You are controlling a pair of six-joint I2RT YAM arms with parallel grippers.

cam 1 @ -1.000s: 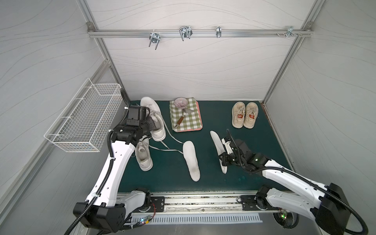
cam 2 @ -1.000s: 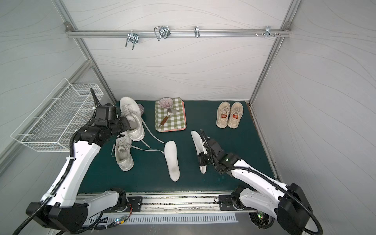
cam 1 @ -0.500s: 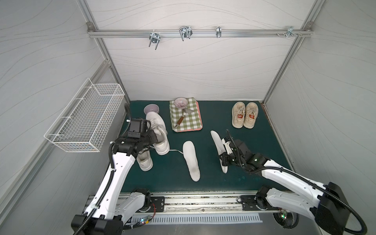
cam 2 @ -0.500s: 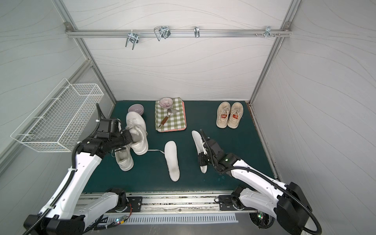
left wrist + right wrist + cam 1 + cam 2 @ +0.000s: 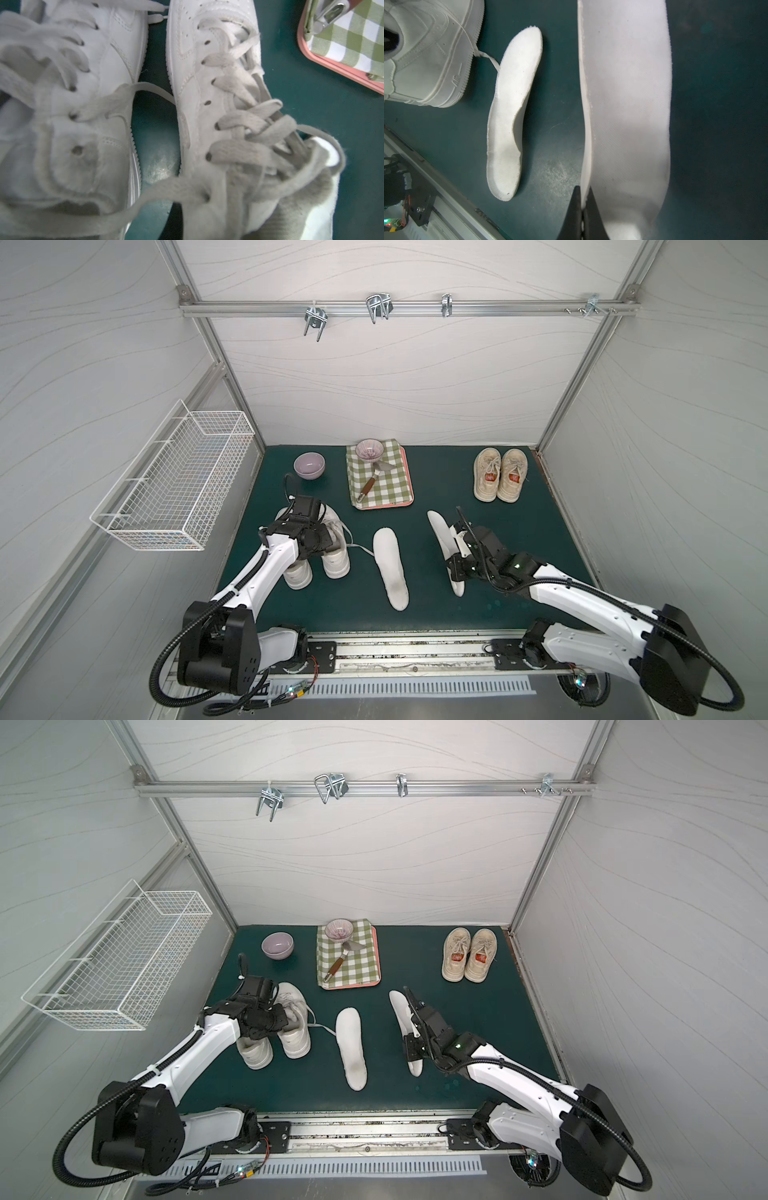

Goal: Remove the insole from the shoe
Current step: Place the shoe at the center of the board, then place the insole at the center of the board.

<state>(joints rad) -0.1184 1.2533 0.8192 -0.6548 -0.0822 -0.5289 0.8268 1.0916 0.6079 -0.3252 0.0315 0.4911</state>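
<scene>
Two white shoes stand side by side on the green mat at the left. My left gripper is shut on the collar of the right-hand shoe, beside the other shoe; its fingers are hidden in the left wrist view. One white insole lies flat mid-mat, with a lace end reaching it. My right gripper is shut on the edge of a second insole, which stands on edge, tilted.
A purple bowl sits back left. A pink tray with a checked cloth, a small bowl and a spatula is at the back centre. A beige pair of sneakers is back right. A wire basket hangs on the left wall.
My left arm has carried the white shoe from the back left toward the front and down beside the other shoe, uncovering the purple bowl. The right arm and its insole have hardly moved.
</scene>
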